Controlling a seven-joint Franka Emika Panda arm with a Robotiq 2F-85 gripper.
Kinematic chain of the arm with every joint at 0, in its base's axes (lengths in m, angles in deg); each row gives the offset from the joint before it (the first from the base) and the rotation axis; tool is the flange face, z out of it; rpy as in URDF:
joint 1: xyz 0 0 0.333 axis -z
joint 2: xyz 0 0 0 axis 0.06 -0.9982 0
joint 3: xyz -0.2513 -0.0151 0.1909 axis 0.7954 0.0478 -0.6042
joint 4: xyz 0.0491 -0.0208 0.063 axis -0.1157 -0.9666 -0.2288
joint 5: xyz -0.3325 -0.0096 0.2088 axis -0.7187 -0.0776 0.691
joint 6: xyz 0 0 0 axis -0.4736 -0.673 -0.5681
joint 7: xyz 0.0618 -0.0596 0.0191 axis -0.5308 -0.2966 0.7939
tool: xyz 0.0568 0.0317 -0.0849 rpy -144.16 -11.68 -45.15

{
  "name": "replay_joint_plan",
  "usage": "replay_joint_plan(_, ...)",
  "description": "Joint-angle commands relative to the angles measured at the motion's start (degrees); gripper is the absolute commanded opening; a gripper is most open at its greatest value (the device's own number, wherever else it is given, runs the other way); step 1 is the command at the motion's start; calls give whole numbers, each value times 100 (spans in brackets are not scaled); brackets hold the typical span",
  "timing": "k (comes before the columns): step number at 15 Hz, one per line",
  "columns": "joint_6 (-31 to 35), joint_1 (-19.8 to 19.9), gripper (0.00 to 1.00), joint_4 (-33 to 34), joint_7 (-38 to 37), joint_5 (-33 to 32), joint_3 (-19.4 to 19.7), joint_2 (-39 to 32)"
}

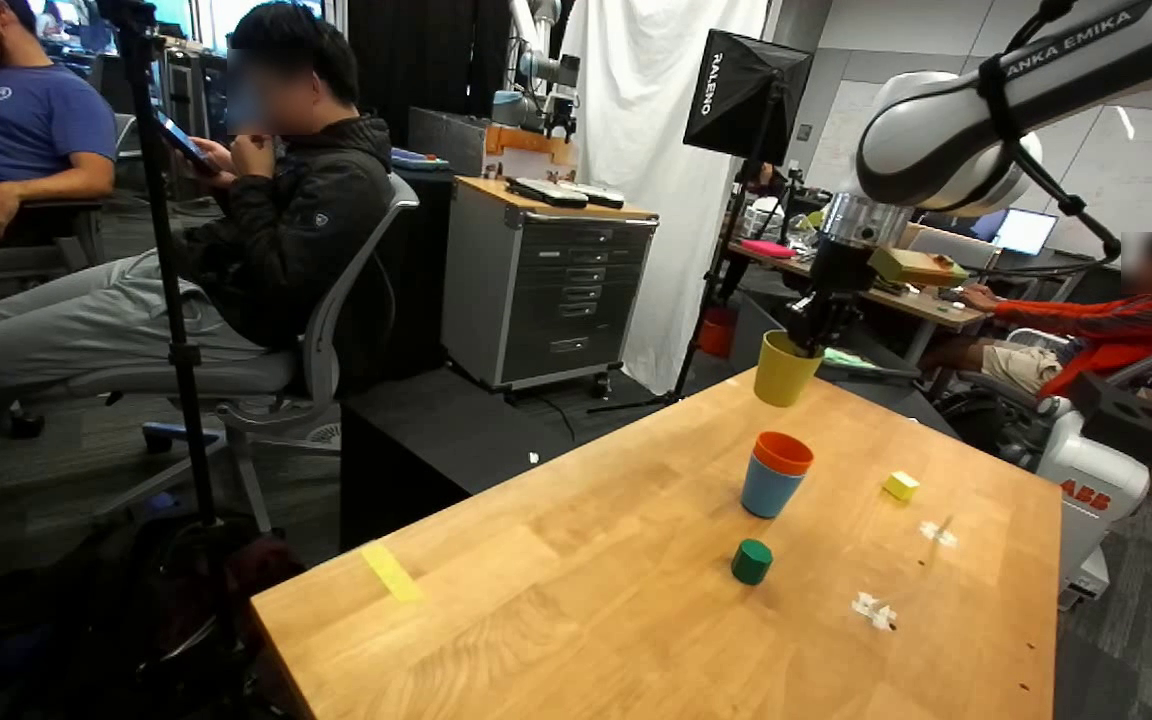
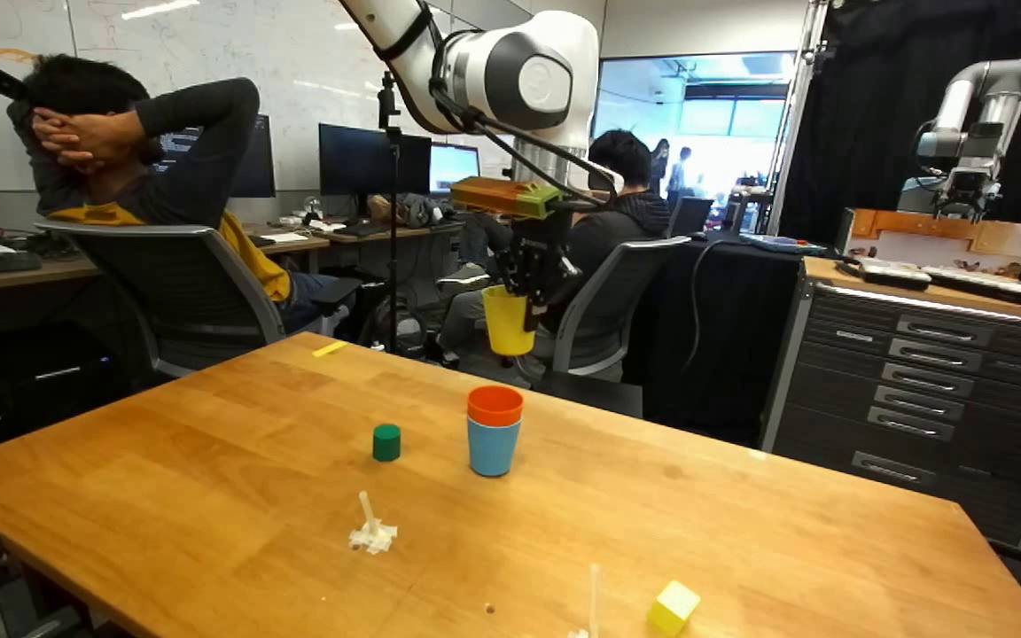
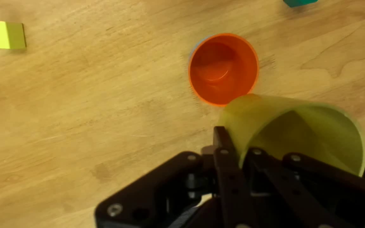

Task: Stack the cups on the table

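Pinching yellow cup [image 2: 507,330] by its wall, claw [image 3: 239,153] closed — orange cup [image 3: 223,70] lower, up-left in wrist view — shift across first, I'd guess.

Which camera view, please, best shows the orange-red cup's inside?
The wrist view: it looks down into the orange-red cup to its floor, though the yellow cup overlaps the rim slightly. The exterior views, both oblique, show only part of the inner wall, plus the outer band above the blue cup.
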Motion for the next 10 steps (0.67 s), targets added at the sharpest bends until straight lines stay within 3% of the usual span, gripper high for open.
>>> replay_joint_plan(1, -216, 35, 1, -369, 113, 152, -20, 333)
replay_joint_plan(10, -496, 193, 1, -175, 181, 202, 10, 79)
